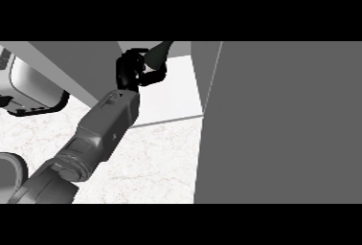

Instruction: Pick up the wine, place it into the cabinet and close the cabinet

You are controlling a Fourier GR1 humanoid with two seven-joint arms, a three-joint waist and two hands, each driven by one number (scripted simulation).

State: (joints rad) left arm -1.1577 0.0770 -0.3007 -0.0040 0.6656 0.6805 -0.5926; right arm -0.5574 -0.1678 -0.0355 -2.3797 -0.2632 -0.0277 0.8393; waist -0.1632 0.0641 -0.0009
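The wine bottle [159,53] is dark and shows only in part, tilted, at the top of the view. My left hand [129,72] is shut on it, the black fingers curled round its body and hiding most of it. Hand and bottle are inside the cabinet's opening, over its white floor [176,93]. My grey left forearm [106,124] runs up to them from the lower left. The cabinet's door [283,124] stands open as a large grey panel filling the right side. My right hand is in no view.
The cabinet's grey left wall [74,67] slants beside the hand. A white appliance with a black rim [28,91] stands on the speckled counter [152,162] at the left. A grey rounded shape [10,173] shows at the lower left edge.
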